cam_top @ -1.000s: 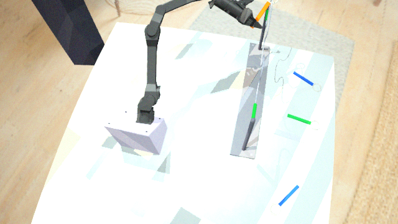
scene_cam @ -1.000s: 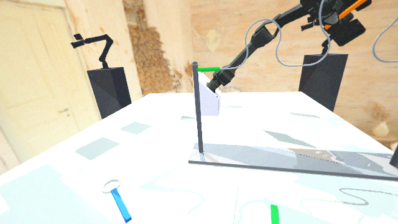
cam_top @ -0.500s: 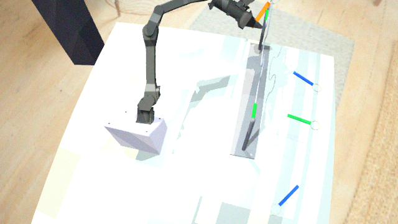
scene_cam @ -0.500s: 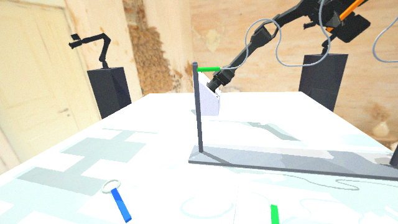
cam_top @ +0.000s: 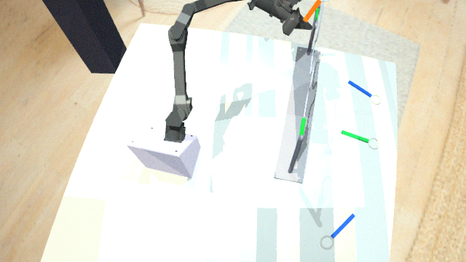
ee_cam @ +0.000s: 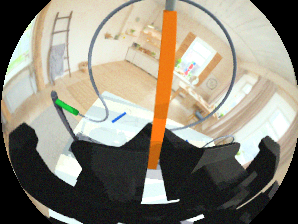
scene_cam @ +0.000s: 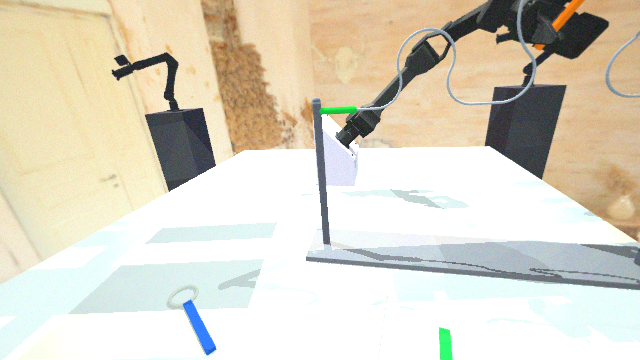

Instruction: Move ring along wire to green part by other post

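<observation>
My gripper [cam_top: 305, 22] [scene_cam: 544, 36] [ee_cam: 153, 125] is shut on the orange handle [cam_top: 312, 11] [scene_cam: 567, 12] [ee_cam: 162, 83] and holds it high up towards the far post. In the wrist view the thin ring [ee_cam: 92, 43] is out of sight past the top edge, at the end of the handle. The far green part [cam_top: 317, 14] of the wire is well away from the handle. The near post [cam_top: 296, 156] [scene_cam: 320, 170] carries the other green part [cam_top: 302, 126] [scene_cam: 338, 110] [ee_cam: 64, 104]. The grey wire [scene_cam: 452, 85] loops between them. Both posts stand on a grey base plate [cam_top: 287, 160] [scene_cam: 450, 267].
Spare rings lie on the table: one with a blue handle [cam_top: 359, 89], one with a green handle [cam_top: 354, 136] [scene_cam: 445, 344], and another with a blue handle [cam_top: 342, 225] [scene_cam: 199, 332]. The robot base [cam_top: 171, 156] stands at the left. Dark pedestals [cam_top: 84, 33] [scene_cam: 182, 145] [scene_cam: 525, 125] stand beside the table.
</observation>
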Robot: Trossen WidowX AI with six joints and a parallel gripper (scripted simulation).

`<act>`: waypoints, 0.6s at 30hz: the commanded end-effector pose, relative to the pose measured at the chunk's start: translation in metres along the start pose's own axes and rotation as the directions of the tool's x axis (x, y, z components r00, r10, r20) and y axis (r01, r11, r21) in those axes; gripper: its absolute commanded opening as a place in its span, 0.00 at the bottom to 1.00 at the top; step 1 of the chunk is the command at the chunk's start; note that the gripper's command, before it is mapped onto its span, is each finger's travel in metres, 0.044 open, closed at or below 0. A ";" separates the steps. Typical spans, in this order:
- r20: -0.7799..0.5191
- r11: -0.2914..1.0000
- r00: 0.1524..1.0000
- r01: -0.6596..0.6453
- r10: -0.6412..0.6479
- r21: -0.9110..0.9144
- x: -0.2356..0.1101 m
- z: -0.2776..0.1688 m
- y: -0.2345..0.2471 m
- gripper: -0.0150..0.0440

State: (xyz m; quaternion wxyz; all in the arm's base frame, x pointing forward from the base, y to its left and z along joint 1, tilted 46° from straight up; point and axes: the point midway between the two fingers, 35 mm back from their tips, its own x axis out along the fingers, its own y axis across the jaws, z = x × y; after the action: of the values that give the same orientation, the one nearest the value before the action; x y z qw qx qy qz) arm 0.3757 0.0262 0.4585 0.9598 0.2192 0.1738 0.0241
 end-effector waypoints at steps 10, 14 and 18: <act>0.026 0.986 0.997 -0.075 0.072 0.150 -0.001 0.000 0.005 0.00; 0.036 0.976 0.995 -0.097 0.092 0.193 -0.001 0.000 0.007 0.00; 0.046 0.964 0.993 -0.119 0.111 0.236 -0.001 0.001 0.008 0.00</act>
State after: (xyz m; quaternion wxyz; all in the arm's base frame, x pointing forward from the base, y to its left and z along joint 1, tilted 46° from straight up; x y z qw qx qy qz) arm 0.3769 0.0320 0.4615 0.9326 0.3237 0.1517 0.0497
